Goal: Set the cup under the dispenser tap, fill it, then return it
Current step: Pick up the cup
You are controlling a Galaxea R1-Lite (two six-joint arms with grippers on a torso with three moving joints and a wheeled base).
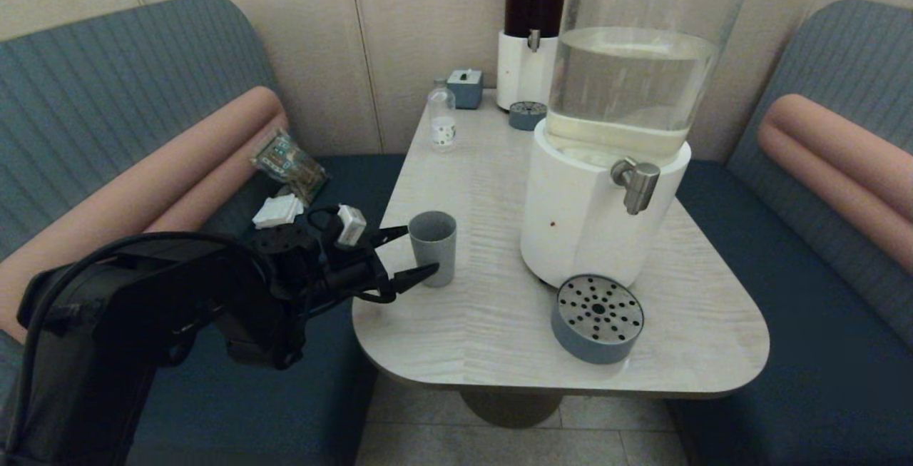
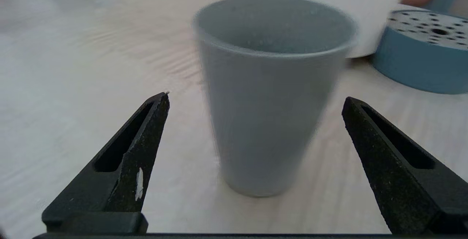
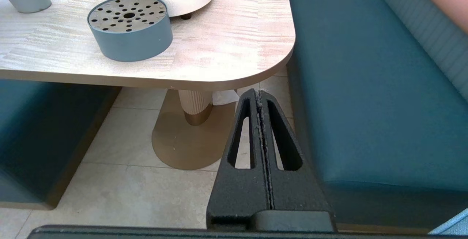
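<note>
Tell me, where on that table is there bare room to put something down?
The widest bare patch on the table lies between the cup and the small bottle. A smaller one lies between the cup and the drip tray. The right side is crowded by the big dispenser, and the left gripper straddles the cup.

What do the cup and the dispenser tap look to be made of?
The cup: likely matte plastic, going by its even grey-blue, glare-free wall; ceramic is possible. The dispenser tap: brushed silver metal, with a soft sheen.
</note>
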